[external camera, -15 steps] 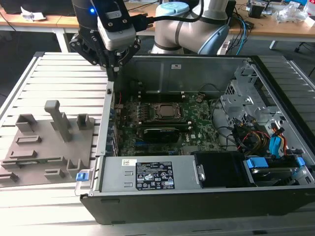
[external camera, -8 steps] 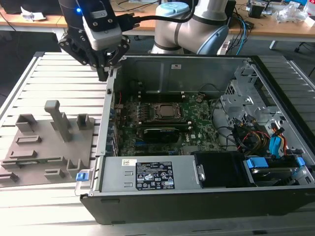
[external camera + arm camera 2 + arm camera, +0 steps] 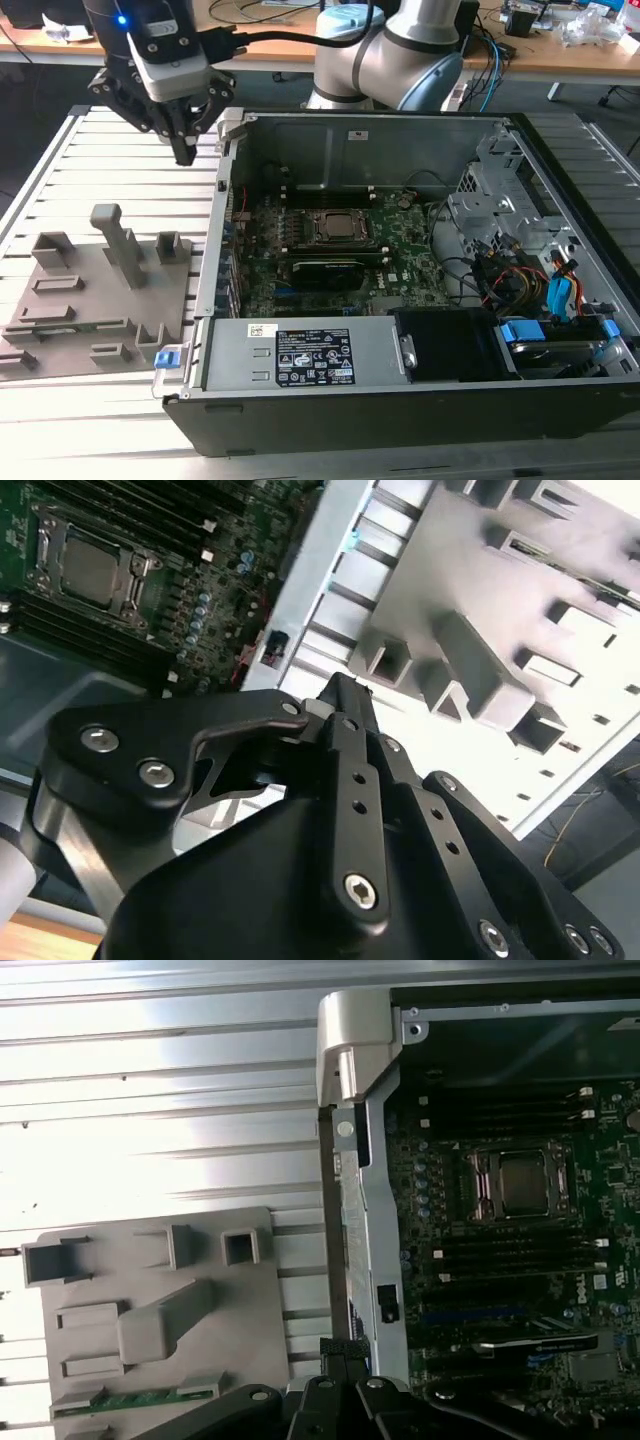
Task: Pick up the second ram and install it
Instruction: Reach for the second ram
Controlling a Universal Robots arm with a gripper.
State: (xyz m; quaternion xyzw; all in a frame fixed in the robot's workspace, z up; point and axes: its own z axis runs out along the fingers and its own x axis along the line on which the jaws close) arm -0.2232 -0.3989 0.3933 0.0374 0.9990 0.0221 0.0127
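Hand (image 3: 185,148) hangs over the slatted surface (image 3: 70,170) just beside the open case (image 3: 330,150), fingers together with nothing between them, well apart from the ram (image 3: 135,1399). The ram stands on edge in a slot set in from one border of the grey fixture (image 3: 160,1260), probably so that its top edge is free for a grasp from above. Its long axis runs the same way as that border, parallel to the memory slots (image 3: 520,1255) in the case, one end pointing toward the case wall.
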